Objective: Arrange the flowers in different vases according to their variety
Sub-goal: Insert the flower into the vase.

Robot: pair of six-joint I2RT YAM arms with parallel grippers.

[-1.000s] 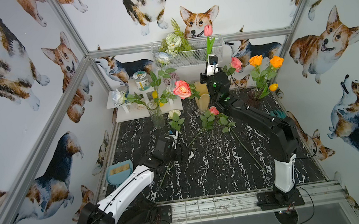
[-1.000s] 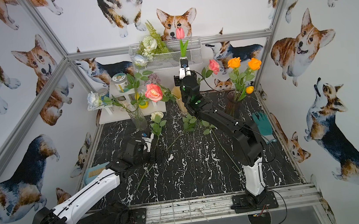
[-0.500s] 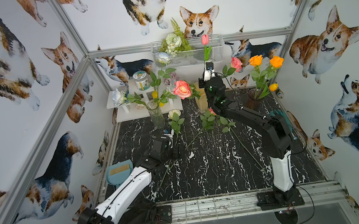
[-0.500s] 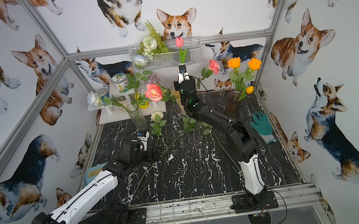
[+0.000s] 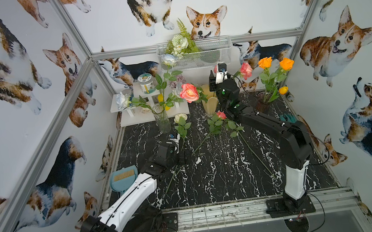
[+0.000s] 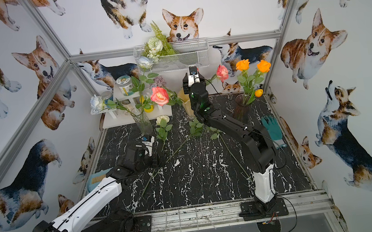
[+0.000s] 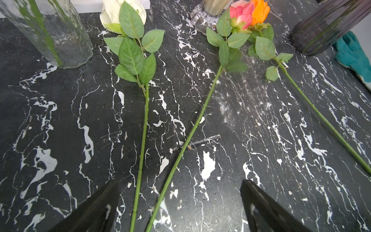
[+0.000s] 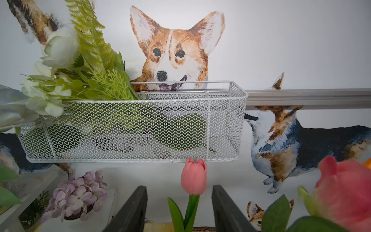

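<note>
— Where was the pink tulip?
— It stood upright at the far end, below the wire basket, between the fingers of the right gripper. The fingers were parted, with a gap on each side of the stem, so nothing was pinched.
— Was it in a vase?
— The gripper hung over the cream vase. The stem ran down out of view, so I could not tell.
— And the other arm?
— The left gripper was spread wide and empty, down by the marble table. Between its fingers lay the stems of a white rose and a pink rose. An orange rose lay to their right. The clear vase stood far left and the dark vase far right.
</note>
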